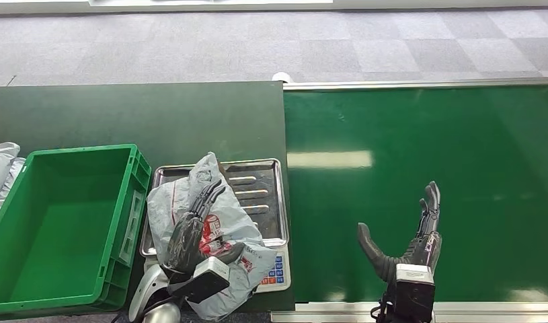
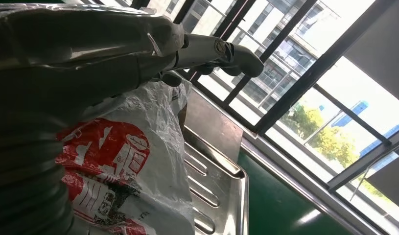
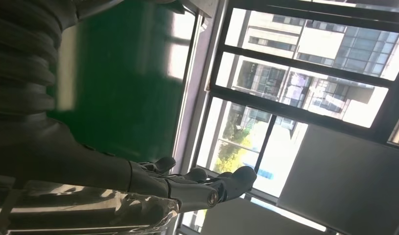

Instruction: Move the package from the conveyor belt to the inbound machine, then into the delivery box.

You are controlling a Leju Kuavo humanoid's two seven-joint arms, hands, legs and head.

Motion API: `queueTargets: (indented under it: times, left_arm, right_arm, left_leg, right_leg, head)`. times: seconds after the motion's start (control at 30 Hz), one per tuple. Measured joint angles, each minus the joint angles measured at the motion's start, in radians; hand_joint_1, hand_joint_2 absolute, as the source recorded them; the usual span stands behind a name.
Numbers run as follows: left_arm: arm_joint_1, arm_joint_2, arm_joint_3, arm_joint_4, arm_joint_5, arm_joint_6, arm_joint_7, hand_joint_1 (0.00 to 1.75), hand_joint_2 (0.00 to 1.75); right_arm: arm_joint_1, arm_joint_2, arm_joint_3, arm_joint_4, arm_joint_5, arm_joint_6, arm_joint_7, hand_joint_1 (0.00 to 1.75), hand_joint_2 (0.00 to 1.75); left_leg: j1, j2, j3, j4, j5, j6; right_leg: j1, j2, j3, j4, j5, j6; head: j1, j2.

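Note:
The package (image 1: 220,222) is a crumpled grey plastic mailer with red print. It lies on the steel tray (image 1: 261,182) of the inbound machine, a scale between the crate and the belt. My left hand (image 1: 190,229) lies across the package with its fingers (image 1: 209,195) stretched straight over the top and the thumb spread to the side. In the left wrist view the fingers (image 2: 226,51) reach out past the package (image 2: 124,161) above the tray (image 2: 212,176). My right hand (image 1: 412,235) hovers open over the green conveyor belt (image 1: 425,148), holding nothing.
A green delivery crate (image 1: 62,215) stands left of the scale, with nothing in it. Grey bags (image 1: 2,161) lie at the far left edge. The scale's keypad (image 1: 276,272) faces me. A dark green table (image 1: 157,114) lies behind the scale.

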Motion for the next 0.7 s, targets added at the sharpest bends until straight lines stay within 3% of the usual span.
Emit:
queueTargets:
  times: [0.1,0.13,0.5,0.7]
  left_arm:
    - [-0.003,0.004,-0.003,0.017,-0.083,0.016,0.049,1.53,1.75]
    - [-0.004,0.005,-0.003,0.024,-0.101,0.02,0.059,1.72,1.75]
    - [-0.024,0.006,-0.004,0.082,-0.303,0.073,0.178,1.75,1.75]
    - [-0.032,0.006,-0.003,0.092,-0.327,0.092,0.19,1.75,1.75]
  right_arm:
    - [0.0,0.0,0.0,0.001,0.0,0.002,-0.001,0.0,1.75]
    - [-0.001,0.0,-0.001,0.001,0.0,0.003,-0.002,0.0,1.75]
    - [-0.009,0.002,-0.001,0.021,0.001,0.003,-0.006,0.0,1.75]
    - [-0.014,0.004,-0.001,0.031,0.004,0.003,-0.007,0.0,1.75]
  left_leg:
    - [0.0,0.0,0.0,0.0,0.0,0.0]
    - [0.0,0.0,0.0,0.0,0.0,0.0]
    - [0.0,0.0,0.001,0.0,0.0,0.0]
    - [0.0,0.0,0.001,0.0,0.0,0.0]
  right_leg:
    - [0.0,0.0,0.0,0.0,0.0,0.0]
    - [0.0,0.0,0.0,0.0,0.0,0.0]
    - [0.0,0.0,0.001,0.0,0.0,0.0]
    - [0.0,0.0,0.001,0.0,0.0,0.0]
  head:
    - [0.0,0.0]
    - [0.0,0.0]
    - [0.0,0.0]
    - [0.0,0.0]
